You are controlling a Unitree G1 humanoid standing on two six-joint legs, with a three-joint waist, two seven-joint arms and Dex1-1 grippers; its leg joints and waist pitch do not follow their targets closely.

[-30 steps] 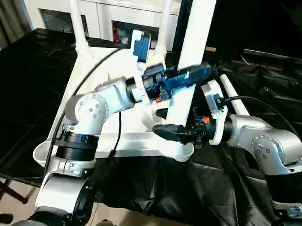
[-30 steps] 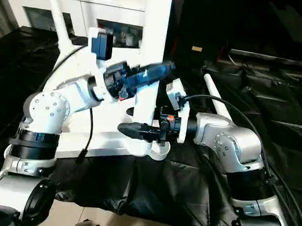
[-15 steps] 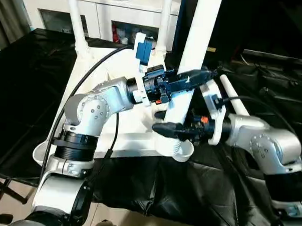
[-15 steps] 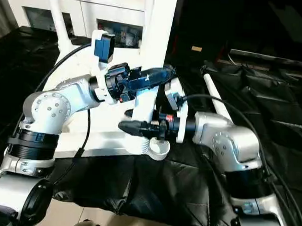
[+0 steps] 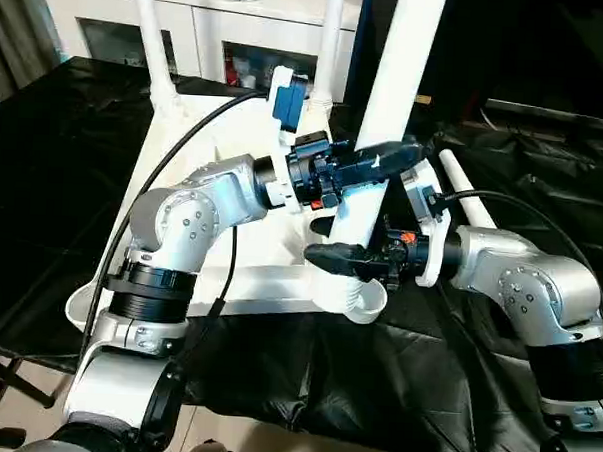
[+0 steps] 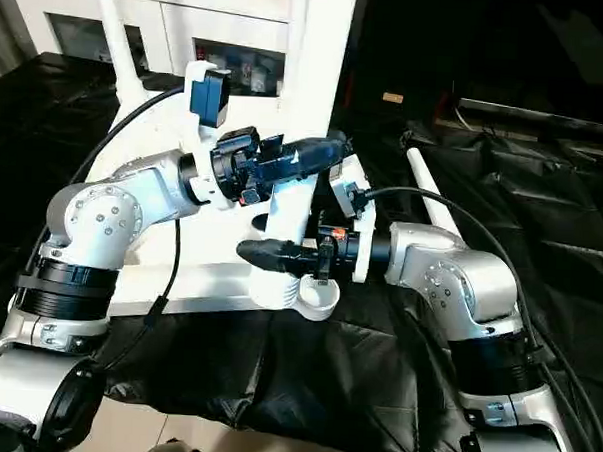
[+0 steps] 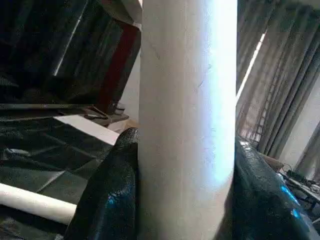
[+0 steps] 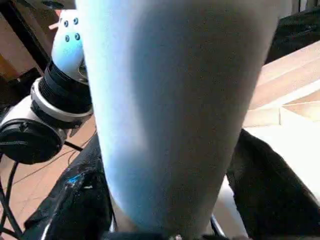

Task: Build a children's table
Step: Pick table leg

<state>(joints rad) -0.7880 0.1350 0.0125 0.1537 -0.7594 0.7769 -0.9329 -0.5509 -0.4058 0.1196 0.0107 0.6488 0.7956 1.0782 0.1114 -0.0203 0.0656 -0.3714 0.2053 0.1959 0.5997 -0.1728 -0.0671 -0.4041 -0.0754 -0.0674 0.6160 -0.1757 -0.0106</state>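
i'm seating this leg (image 5: 380, 139) in the near right corner socket (image 5: 363, 304) of the tabletop (image 5: 269, 275), which lies upside down on the black sheet (image 5: 43, 175). the threaded end is not in the socket yet but held up beside its open mouth, so as i judge it the job is to line it up, then keep the leg dead upright while it turns; any lean and the thread will likely cross or jump. i'd want one grip steadying high while the other does the turning low, and never both letting go at once.

the left gripper (image 5: 369, 169) reaches across from the left and is clamped on the leg partway up, its fingers (image 7: 112, 190) pressed to either side of the tube. the right gripper (image 5: 335, 258) comes in level from the right, low on the leg just above the socket, its fingers straddling the tube; whether they are actually biting i cannot tell.

two more legs (image 5: 150, 34) already stand in the far corners, and a loose leg (image 5: 468, 193) lies on the sheet beside my right forearm. a white cabinet (image 5: 210, 22) stands behind.
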